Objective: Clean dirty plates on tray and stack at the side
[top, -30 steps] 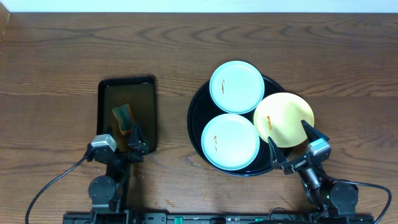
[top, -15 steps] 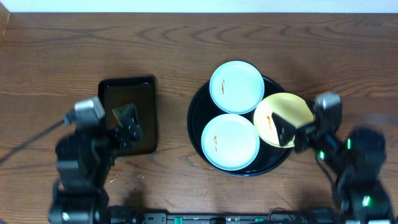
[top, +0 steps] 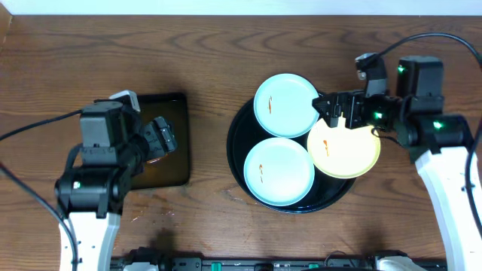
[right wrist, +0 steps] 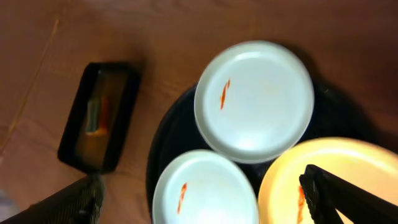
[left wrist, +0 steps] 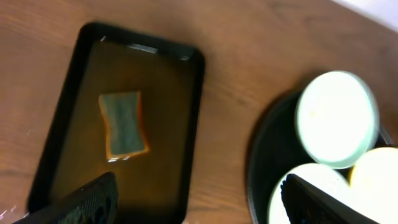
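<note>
- Here, your round black tray (top: 234, 147) sits on the right half of the brown table (top: 226, 53).
- All three plates lie on that tray. One mint plate (top: 286, 105) is at the far side, a second mint plate (top: 279, 171) is at the near side, and a yellow plate (top: 345, 147) is on the right.
- The two mint plates sit just beside each other, edge to edge.
- The yellow plate sticks out past the tray's right rim. It looks as if the far mint plate's edge lies over it a little, but you cannot be sure from these views.
- Each plate has a small orange-red smear (top: 270, 105) on it.
- Your right gripper (top: 334, 113) hangs above the spot where the far mint plate and the yellow plate meet. Its jaws are spread wide and it holds nothing.
- In the right wrist view, one finger (right wrist: 339, 196) shows over the yellow plate.
- Your left gripper (top: 162, 138) hangs over the small rectangular black tray (top: 177, 169), well apart from the round tray on its right. Its jaws are spread wide too, and it holds nothing.
- A sponge (left wrist: 123, 124) lies flat inside the rectangular tray, green on top with an orange edge.
</note>
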Action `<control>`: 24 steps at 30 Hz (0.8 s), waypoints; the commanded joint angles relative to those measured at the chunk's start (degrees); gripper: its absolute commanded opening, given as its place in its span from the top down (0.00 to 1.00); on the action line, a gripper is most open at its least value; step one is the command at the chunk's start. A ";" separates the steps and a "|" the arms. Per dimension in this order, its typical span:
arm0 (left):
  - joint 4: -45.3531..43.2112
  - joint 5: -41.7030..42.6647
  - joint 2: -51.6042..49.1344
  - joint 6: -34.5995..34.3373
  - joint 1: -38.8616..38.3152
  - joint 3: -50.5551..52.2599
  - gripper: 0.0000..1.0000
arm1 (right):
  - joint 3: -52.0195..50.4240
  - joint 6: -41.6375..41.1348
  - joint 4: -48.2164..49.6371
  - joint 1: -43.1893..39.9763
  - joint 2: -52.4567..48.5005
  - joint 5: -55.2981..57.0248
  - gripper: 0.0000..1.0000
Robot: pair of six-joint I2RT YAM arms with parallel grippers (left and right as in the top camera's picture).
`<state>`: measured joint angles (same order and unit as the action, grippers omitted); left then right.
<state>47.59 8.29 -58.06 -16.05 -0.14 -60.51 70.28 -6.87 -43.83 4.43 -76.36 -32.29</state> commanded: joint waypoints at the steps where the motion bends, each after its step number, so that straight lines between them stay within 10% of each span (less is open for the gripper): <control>1: 1.40 -6.64 -3.45 -0.57 -0.20 0.59 0.15 | 1.18 -1.46 -2.64 0.76 -1.20 1.66 0.01; 14: -4.66 -16.57 -31.19 -4.70 -0.07 1.86 0.34 | 1.18 -0.57 -7.98 7.34 -1.66 11.13 0.04; 24: -8.61 -15.76 -46.25 -9.97 1.84 1.86 0.72 | 1.18 -0.57 -7.78 7.34 -1.68 11.52 0.01</control>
<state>39.48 -6.83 -102.37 -24.32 1.17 -59.31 70.35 -7.42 -51.64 11.22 -77.97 -21.12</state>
